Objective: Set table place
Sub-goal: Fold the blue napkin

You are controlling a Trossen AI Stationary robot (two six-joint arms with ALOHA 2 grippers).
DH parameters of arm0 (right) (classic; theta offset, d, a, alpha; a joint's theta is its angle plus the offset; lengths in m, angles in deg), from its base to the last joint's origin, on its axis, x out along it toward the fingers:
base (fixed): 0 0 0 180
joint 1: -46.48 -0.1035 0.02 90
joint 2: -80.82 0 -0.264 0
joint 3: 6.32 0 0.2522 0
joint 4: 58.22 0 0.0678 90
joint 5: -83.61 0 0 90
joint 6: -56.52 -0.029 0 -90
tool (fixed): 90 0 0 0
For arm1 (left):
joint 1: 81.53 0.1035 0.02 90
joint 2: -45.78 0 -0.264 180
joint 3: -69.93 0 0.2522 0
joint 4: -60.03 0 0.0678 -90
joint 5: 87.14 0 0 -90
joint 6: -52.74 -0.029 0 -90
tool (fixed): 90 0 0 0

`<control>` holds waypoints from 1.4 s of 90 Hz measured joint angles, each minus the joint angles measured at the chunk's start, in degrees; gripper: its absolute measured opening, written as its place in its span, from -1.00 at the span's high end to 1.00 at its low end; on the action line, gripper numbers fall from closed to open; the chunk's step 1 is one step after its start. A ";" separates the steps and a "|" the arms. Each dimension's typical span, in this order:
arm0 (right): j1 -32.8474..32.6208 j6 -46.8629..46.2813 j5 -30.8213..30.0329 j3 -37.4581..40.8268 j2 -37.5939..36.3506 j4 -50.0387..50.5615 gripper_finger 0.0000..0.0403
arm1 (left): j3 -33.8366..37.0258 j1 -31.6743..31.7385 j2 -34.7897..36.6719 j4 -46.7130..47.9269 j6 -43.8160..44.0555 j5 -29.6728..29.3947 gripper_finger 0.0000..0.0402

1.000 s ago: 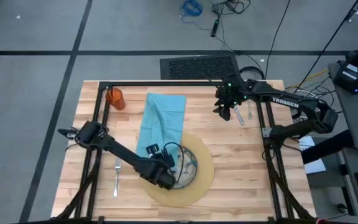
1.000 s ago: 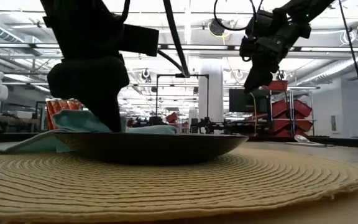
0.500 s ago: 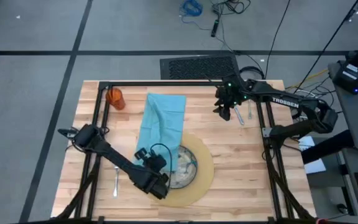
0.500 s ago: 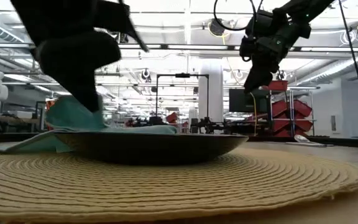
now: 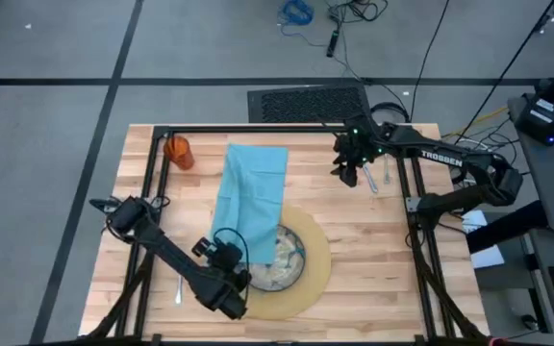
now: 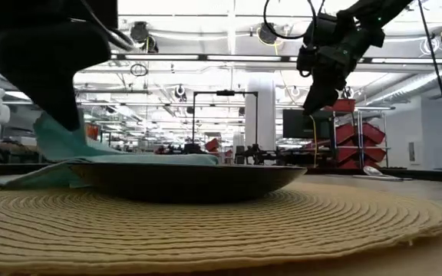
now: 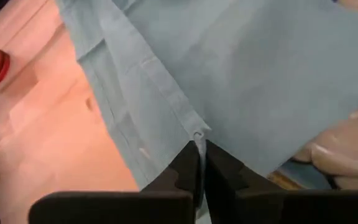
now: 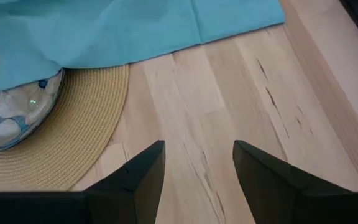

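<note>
A teal napkin (image 5: 251, 197) lies lengthwise on the table (image 5: 378, 255). Its near end drapes over the left part of the speckled plate (image 5: 289, 259), which sits on the round tan mat (image 5: 311, 279). My left gripper (image 7: 199, 148) is shut on the napkin's near end, just left of the plate (image 6: 186, 181). My right gripper (image 8: 197, 163) hovers open and empty over the far right of the table (image 8: 229, 93). An orange cup (image 5: 178, 151) stands at the far left. A fork (image 5: 179, 284) lies near the left edge. Two silver pieces (image 5: 371, 179) lie beside the right gripper. My left gripper pinches the napkin's near end at a hemmed edge or corner (image 7: 195, 132) between its two fingers, which come from the near side. The held end (image 6: 56, 138) is raised above the table, and the cloth slopes down from it onto the plate and the wood.
Thin black frame bars (image 5: 152, 183) run along the table's left side and bars (image 5: 414, 192) along its right. Bare wood shows right of the mat and between the napkin and the right gripper. Beyond the table the low view shows a room with shelving (image 6: 359, 138).
My left gripper, shut on the napkin, has gone toward the table's left and near edges. The napkin's near end has been drawn along with it, and the bunched cloth has spread out flatter. Its far end has stayed in place.
</note>
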 joint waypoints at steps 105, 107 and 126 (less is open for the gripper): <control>-1.31 -2.26 0.23 0.00 0.00 1.30 0.10 | 0.63 0.17 0.45 12.15 7.57 16.25 0.21; -1.31 -2.27 0.22 0.00 0.00 1.33 0.10 | 0.72 -0.05 0.53 12.24 7.62 16.02 0.21; -1.47 -3.10 0.21 0.00 0.00 -0.87 0.10 | 0.24 -1.54 1.01 10.69 6.46 2.46 0.20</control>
